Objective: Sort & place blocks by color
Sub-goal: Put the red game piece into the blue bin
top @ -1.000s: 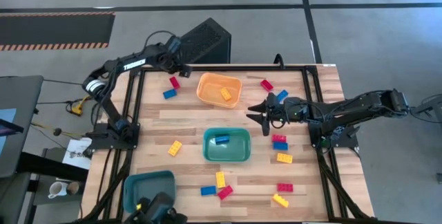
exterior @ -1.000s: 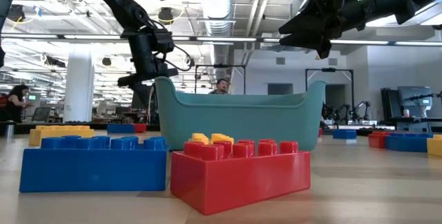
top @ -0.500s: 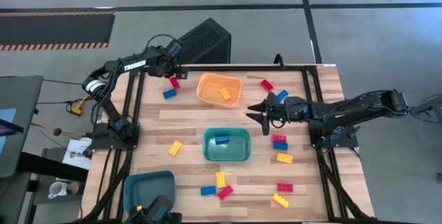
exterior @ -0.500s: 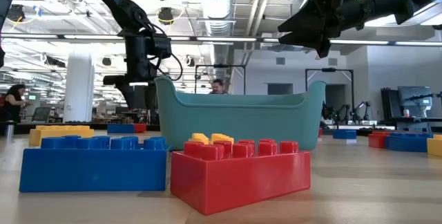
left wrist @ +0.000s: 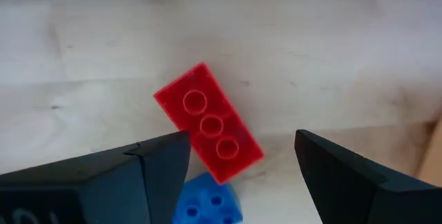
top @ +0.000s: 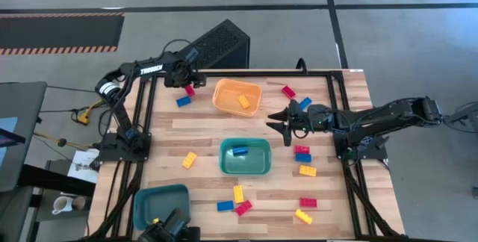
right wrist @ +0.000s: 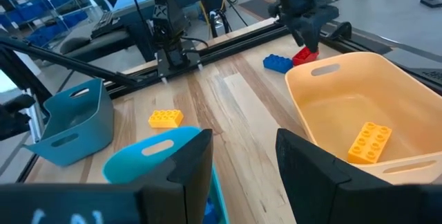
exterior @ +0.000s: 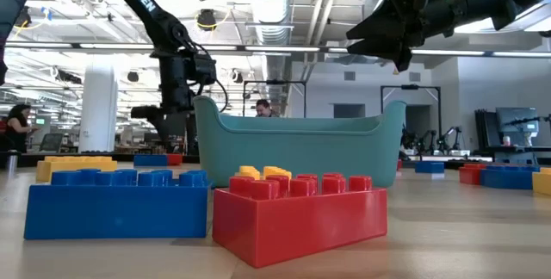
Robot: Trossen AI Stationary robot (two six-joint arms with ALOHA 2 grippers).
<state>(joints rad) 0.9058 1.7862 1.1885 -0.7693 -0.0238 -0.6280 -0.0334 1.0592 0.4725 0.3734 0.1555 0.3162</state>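
Red, yellow and blue blocks lie scattered on the wooden table. My left gripper (top: 187,82) (left wrist: 242,148) hangs open at the far left, pointing down over a red block (left wrist: 207,122) (top: 190,90). The block lies upside down, and a blue block (left wrist: 205,204) (top: 183,101) lies beside it. The fingers stand apart above the red block and touch nothing. My right gripper (top: 282,122) (right wrist: 245,155) hovers open right of the orange bin (top: 237,96), which holds a yellow block (top: 244,101). A blue block (top: 239,151) lies in the teal bin (top: 258,169).
A blue-green bin (top: 149,197) stands at the near left corner. More blocks (top: 302,153) lie at the far right (top: 288,91), under the right arm, at the near middle (top: 238,193) and near right (top: 302,216). One yellow block (top: 189,160) lies left of the teal bin.
My left gripper has come down toward the red block at the far left and has rolled about its own axis on the way. Its fingers have stayed open. The blocks have not moved.
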